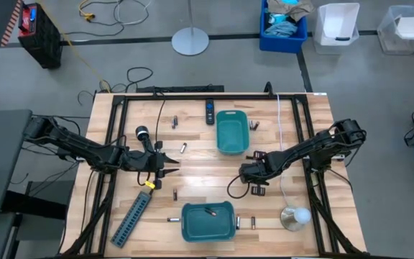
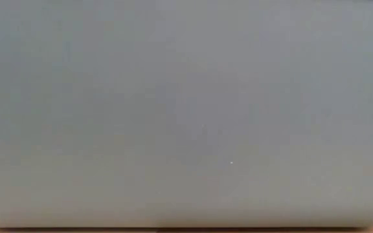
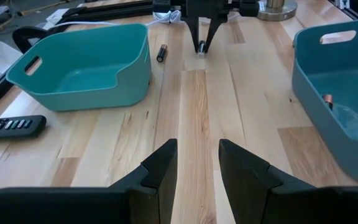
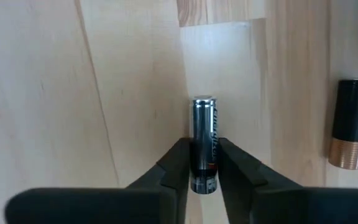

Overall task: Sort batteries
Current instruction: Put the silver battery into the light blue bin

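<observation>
My right gripper (image 4: 202, 163) is shut on a silvery battery (image 4: 203, 134) over the table's middle; the high view shows this gripper (image 1: 247, 178) between the two teal bins. A black battery with a copper end (image 4: 351, 124) lies beside it on the wood. More batteries lie scattered flat on the table (image 1: 183, 148) (image 1: 175, 193) (image 1: 238, 222), and one lies in the near bin (image 1: 208, 212). My left gripper (image 3: 197, 165) is open and holds nothing; it hovers left of centre (image 1: 172, 170) and faces the right gripper (image 3: 202, 31). The low view is covered by flat grey. My right gripper pinches the silvery battery near one end (image 4: 204, 171) between its two fingers. The fingers stand across the battery, whose other end (image 4: 203, 102) sticks out to one side of them. They come steeply from above. Whether the battery touches the table, I cannot tell.
One teal bin (image 1: 232, 147) stands toward the far edge and one (image 1: 208, 232) at the near edge. A remote (image 1: 210, 111) lies far, a grey power strip (image 1: 131, 218) near left, and a silvery round lamp (image 1: 295, 216) near right. Black frame rails run along both table sides.
</observation>
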Controlling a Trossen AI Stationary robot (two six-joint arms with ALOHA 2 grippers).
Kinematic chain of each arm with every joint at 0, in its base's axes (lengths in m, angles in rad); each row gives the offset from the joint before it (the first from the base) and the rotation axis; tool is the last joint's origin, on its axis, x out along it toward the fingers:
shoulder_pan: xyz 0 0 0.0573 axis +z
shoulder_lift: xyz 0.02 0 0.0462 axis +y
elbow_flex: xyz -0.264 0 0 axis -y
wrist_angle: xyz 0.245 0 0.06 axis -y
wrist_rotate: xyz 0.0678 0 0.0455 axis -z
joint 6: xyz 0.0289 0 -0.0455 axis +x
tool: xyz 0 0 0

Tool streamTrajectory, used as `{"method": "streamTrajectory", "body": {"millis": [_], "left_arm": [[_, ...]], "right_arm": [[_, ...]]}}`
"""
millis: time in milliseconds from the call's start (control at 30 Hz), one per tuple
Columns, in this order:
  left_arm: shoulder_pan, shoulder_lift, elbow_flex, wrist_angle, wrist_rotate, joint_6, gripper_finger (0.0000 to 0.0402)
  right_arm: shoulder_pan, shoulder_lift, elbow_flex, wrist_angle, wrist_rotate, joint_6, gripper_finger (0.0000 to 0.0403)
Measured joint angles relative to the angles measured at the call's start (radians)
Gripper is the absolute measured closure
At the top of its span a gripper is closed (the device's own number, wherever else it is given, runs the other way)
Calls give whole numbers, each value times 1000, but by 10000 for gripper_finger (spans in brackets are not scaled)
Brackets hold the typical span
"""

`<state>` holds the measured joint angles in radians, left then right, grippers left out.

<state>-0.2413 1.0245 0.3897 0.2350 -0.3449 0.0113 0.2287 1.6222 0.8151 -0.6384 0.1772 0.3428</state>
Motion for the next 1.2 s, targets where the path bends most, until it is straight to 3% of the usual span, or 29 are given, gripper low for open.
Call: {"method": "streamTrajectory", "body": {"millis": [233, 500, 1200], "left_arm": [[0, 0, 0, -1, 0, -1, 290], [0, 0, 0, -1, 0, -1, 290], [0, 0, 0, -8, -1, -5, 290]], "right_arm": [[0, 0, -1, 13, -1, 0, 344], [0, -19, -4, 18, -5, -1, 352], [-3, -255, -4, 109, 11, -67, 353]]}}
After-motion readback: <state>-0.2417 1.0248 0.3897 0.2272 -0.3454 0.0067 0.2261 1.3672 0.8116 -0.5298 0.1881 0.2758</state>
